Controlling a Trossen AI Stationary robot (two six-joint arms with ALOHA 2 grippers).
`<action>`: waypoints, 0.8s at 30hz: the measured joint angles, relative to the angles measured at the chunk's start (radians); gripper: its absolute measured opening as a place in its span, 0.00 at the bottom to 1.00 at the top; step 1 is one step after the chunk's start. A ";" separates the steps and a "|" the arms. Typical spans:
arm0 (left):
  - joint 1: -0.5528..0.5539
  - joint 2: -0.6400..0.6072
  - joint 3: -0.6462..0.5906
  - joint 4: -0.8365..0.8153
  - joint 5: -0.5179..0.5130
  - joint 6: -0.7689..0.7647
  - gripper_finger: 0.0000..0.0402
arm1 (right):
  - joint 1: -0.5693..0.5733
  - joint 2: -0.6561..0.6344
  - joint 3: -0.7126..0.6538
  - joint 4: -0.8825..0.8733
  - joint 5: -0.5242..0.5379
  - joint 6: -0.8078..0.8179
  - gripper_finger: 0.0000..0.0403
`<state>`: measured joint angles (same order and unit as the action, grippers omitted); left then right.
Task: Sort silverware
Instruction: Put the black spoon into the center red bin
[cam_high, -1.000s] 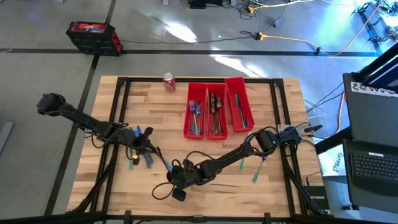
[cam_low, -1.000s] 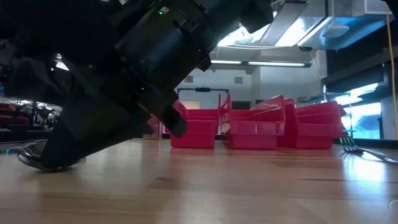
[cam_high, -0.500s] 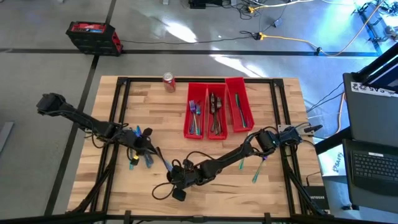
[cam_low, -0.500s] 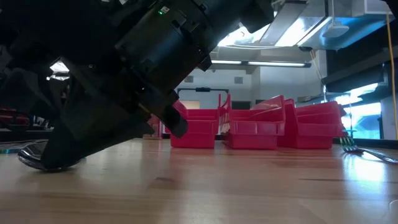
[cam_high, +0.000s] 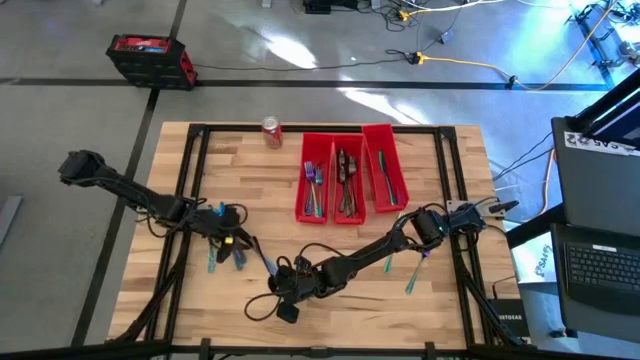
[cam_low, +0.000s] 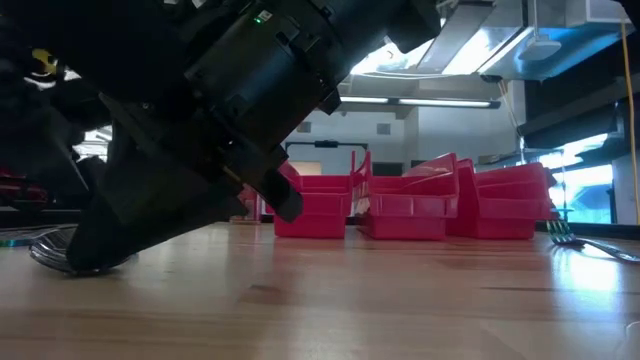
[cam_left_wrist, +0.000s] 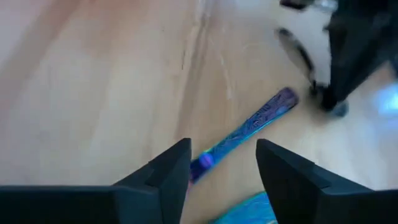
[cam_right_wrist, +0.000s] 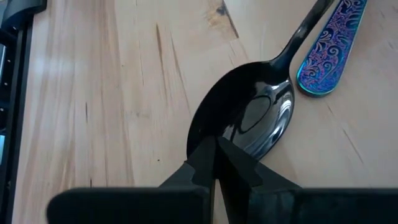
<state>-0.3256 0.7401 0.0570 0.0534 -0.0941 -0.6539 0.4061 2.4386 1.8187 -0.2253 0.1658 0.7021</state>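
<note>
A dark spoon (cam_right_wrist: 249, 118) lies on the wooden table (cam_high: 160, 290) near its front, handle toward the far left (cam_high: 262, 258). My right gripper (cam_right_wrist: 214, 146) is shut, its tips at the bowl's near rim; the low view shows the bowl (cam_low: 55, 258) flat under it. An iridescent blue-purple piece of silverware (cam_left_wrist: 249, 124) lies on the table just ahead of my left gripper (cam_left_wrist: 221, 152), which is open, slants down over it and touches nothing. A teal piece (cam_left_wrist: 249, 208) lies under the gripper. The same pair shows at the left (cam_high: 240, 255). My right gripper sets its shut fingertips (cam_right_wrist: 205, 155) on the near rim of the spoon's bowl (cam_right_wrist: 205, 134), slanting down from the table's right. The spoon lies flat on the table. Whether the rim sits between the fingers, I cannot tell.
Three long red bins (cam_high: 347, 185) holding silverware stand at the far middle, with a red soda can (cam_high: 271, 131) to their left. More silverware (cam_high: 412, 280) lies at the right under the right arm. A black cable loop (cam_high: 258, 306) lies by the right gripper.
My left gripper has rolled about its own axis over the silverware at the left, staying in nearly the same place.
</note>
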 joint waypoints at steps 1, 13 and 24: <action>0.000 -0.002 0.000 0.008 0.009 -0.058 0.44 | 0.000 0.000 0.000 0.000 0.000 0.000 0.00; -0.002 -0.081 0.000 0.140 0.160 -0.402 0.44 | 0.000 0.000 0.000 -0.002 0.009 -0.026 0.00; -0.002 -0.079 0.000 0.049 -0.013 -0.439 0.44 | 0.000 0.000 -0.001 -0.002 0.010 -0.027 0.00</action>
<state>-0.3278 0.6613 0.0570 0.1023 -0.1073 -1.0927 0.4061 2.4386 1.8179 -0.2272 0.1757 0.6746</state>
